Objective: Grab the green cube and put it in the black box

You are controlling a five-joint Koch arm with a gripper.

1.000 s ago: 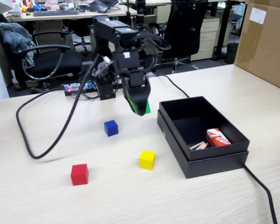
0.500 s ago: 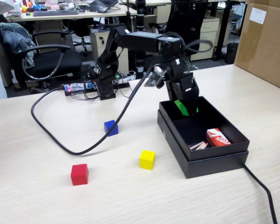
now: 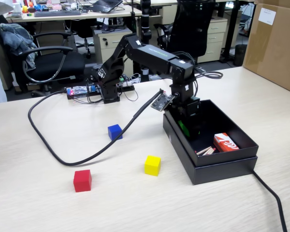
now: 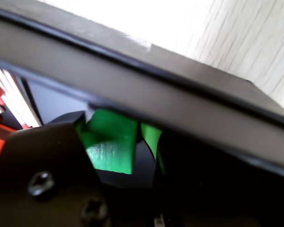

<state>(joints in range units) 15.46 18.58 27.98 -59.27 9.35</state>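
The green cube [image 4: 112,144] sat between the fingers [image 4: 52,184] of the gripper [image 3: 188,126], down inside the black box [image 3: 232,166] at its left wall as the fixed view showed it. In the wrist view the cube was tilted, one corner edge turned toward the camera, a lit matte face below and a shadowed face above; being a cube it had no long axis. In the fixed view only a sliver of green showed [image 3: 183,128] beneath the arm's black wrist. The fingers were pinched on the cube, black plastic on either side of it, with screw heads showing on the near one.

The box was a shallow matte black rectangle with thin walls and a stepped double rim; its long axis ran from the arm toward the near right of the fixed view. In the wrist view its rim [image 4: 146,80] crossed the frame as a dark diagonal band just above the cube. At the box's near end lay a red-and-white carton [image 3: 225,143] and some pale sticks [image 3: 206,151], leaving the middle of the floor bare.

On the pale wood-grain table [image 3: 48,208] stood a blue cube [image 3: 115,131], a yellow cube [image 3: 152,165] and a red cube [image 3: 82,180], well apart from each other and left of the box. A black cable [image 3: 53,150] looped across the table behind the red and yellow ones and in front of the blue one.
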